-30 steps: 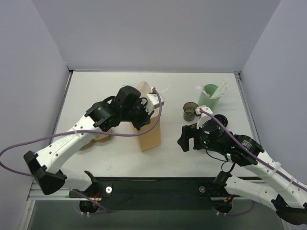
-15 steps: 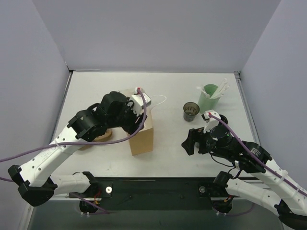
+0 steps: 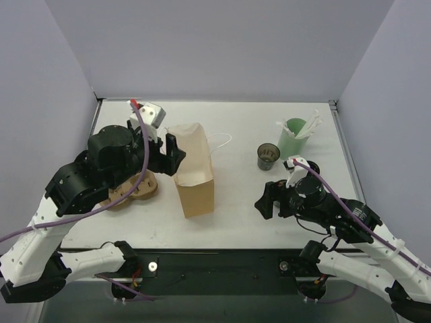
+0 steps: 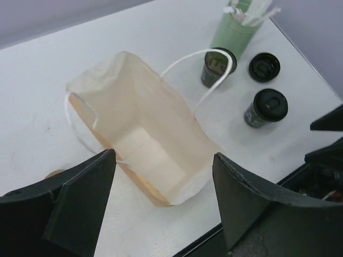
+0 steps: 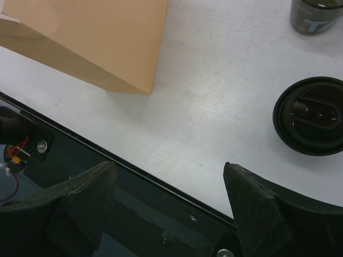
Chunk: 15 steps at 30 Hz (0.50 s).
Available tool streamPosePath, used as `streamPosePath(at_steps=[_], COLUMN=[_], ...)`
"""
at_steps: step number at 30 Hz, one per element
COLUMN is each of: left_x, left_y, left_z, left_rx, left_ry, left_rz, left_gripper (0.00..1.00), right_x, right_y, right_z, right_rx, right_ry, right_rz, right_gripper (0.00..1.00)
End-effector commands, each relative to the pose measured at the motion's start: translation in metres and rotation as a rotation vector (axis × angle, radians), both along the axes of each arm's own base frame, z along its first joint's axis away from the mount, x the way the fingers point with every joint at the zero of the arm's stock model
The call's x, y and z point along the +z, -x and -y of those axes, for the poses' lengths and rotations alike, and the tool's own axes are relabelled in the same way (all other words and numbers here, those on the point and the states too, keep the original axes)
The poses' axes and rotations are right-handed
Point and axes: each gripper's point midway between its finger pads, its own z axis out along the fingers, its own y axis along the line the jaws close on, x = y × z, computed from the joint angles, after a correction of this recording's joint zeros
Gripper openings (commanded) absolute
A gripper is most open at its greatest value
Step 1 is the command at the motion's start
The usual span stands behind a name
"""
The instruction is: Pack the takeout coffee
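The takeout coffee (image 4: 266, 107), a short dark cup with a black lid, stands right of the tan paper bag (image 3: 194, 176). In the right wrist view its lid (image 5: 311, 115) shows from above; in the top view my right arm hides it. The bag (image 4: 144, 139) stands upright with its mouth open and nothing inside. My left gripper (image 3: 174, 151) hangs open just left of and above the bag's mouth, and in its wrist view the left gripper (image 4: 163, 155) holds nothing. My right gripper (image 5: 169, 166) is open and empty over the table's front edge, left of the coffee.
An open dark cup (image 3: 268, 156) and a pale green cup (image 3: 293, 136) with white sticks stand at the back right. A loose black lid (image 4: 264, 67) lies beside them. A brown pulp tray (image 3: 138, 190) sits under my left arm. The table's front edge (image 5: 107, 160) is close.
My left gripper opened, let go of the bag and pulled up and back to the left. The bag shifted left and now stands free. The right arm drew slightly toward the front.
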Motion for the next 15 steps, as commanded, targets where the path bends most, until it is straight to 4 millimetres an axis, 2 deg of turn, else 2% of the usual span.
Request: streamPosePath(at_steps=[1,4,8,10,13,15], left_x=[0.02,0.014,-0.009,-0.036,-0.072,-0.083], left_y=[-0.013,-0.016,-0.026,-0.037,-0.046,-0.047], left_z=[-0.059,-0.09,-0.114,-0.133,-0.161,-0.171], left_rx=[0.336,0.487,0.61,0.717,0.928,1.006], left_ry=[0.058,0.036,-0.004,-0.049,0.038,0.129], left_rz=[0.03,0.026,-0.002,-0.063,-0.156,-0.179], left_gripper=[0.82,0.82,0.81,0.81,0.8,0.79], right_x=[-0.002,0.001,0.005,0.004,0.002,0.005], right_y=[0.008,0.01,0.01,0.011,0.012,0.011], right_z=[-0.003,-0.002,-0.002,-0.005,-0.013,-0.015], right_rx=[0.028,0.036,0.044,0.06,0.098,0.126], right_ry=[0.003,-0.004,-0.004,-0.007,0.003,0.011], right_rz=[-0.044,-0.038,-0.026,-0.035,-0.051,-0.036], right_gripper=[0.83,0.83,0.83,0.83,0.83,0.83])
